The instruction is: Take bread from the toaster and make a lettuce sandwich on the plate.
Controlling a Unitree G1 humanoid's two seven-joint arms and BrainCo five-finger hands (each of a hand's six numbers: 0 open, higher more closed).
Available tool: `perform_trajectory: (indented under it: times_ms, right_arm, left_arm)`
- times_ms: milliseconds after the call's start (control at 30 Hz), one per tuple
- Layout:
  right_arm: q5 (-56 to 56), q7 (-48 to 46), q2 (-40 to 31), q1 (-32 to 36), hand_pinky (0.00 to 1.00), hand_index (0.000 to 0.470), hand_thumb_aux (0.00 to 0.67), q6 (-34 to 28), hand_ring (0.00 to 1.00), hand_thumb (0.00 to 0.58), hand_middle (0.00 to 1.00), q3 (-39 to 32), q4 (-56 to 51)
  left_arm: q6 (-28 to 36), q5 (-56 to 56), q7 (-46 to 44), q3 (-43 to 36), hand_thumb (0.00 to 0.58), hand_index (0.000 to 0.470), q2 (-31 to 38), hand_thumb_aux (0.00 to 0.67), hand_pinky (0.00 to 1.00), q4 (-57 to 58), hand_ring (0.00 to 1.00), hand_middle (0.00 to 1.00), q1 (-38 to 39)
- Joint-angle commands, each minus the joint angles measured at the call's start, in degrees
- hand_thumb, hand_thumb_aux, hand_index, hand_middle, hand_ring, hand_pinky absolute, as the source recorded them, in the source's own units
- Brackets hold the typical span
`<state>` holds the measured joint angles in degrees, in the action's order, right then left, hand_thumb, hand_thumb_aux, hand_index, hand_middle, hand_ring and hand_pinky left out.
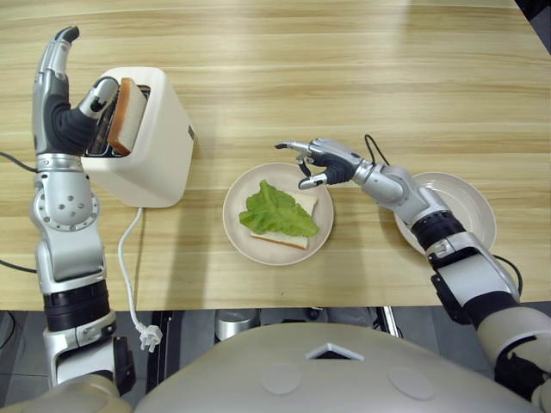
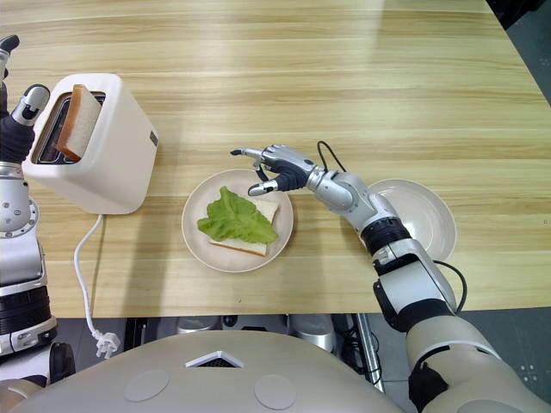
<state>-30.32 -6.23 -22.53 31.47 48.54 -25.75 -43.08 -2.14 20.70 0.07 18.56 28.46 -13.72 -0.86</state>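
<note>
Wooden and pale, the surface point(image 1: 344, 69) carries a cream toaster point(image 1: 155, 146) at the far left. One slice of bread point(image 1: 129, 116) stands in its slot, half way out and leaning a little to the left. The left robot hand point(image 1: 69, 120) is raised just beside the left side of the toaster. It is released and grasps nothing: one finger points straight up and another bends toward the slice. From the right eye view a gap shows between this finger and the bread, so I cannot tell if they touch. Near the middle of the surface lies a round beige plate point(image 1: 234, 225). On it rests a second slice point(image 1: 280, 239), lying flat, with a green lettuce leaf point(image 1: 275, 211) on top that covers most of it – only the near edge and the far right corner of the bread can be seen. The right robot hand point(image 1: 331, 163) hovers over the far right rim of this plate with its fingers mostly closed, holding nothing and not touching the lettuce. Its forearm passes above another plate point(image 1: 469, 202), a white one, which stands to the right, near the first but apart from it. A white cord point(image 1: 127, 258) runs from the toaster toward the near edge – its plug point(image 1: 150, 337) hangs below that edge.
</note>
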Motion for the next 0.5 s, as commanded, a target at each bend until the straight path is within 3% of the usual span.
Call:
perform_trajectory:
  times_ms: [33,67,100,167,500]
  right_arm:
    - [-0.3,0.4,-0.6,-0.1,1.00,0.000,0.000,-0.4,1.00,0.000,1.00,0.9,1.2]
    - [-0.3,0.8,-0.7,-0.1,0.99,0.000,0.000,-0.5,0.99,0.000,0.99,1.2,1.4]
    - [-0.4,1.3,-0.9,-0.1,0.84,0.000,0.000,-0.7,0.84,0.000,0.84,1.6,1.7]
    - [-0.9,2.9,-1.3,-0.1,0.00,0.000,0.000,-1.2,0.00,0.000,0.00,2.3,2.6]
    - [1.0,7.4,-1.8,-1.6,0.00,0.000,0.000,-1.1,0.00,0.000,0.00,7.0,5.1]
  left_arm:
    - [0.9,0.7,-0.1,0.0,0.000,0.000,0.3,0.000,0.00,0.1,0.00,0.00,1.1]
    - [1.2,1.4,0.2,-0.1,0.000,0.000,0.5,0.000,0.00,0.4,0.00,0.00,1.3]
    - [2.2,2.5,0.5,-0.1,0.000,0.000,0.8,0.000,0.00,0.8,0.00,0.00,1.5]
    - [5.0,7.1,1.3,-0.8,0.000,0.000,2.0,0.000,0.00,1.7,0.00,0.00,2.2]
    - [16.8,26.0,2.0,-8.1,0.000,0.000,4.9,0.000,0.00,3.2,0.00,0.00,4.5]
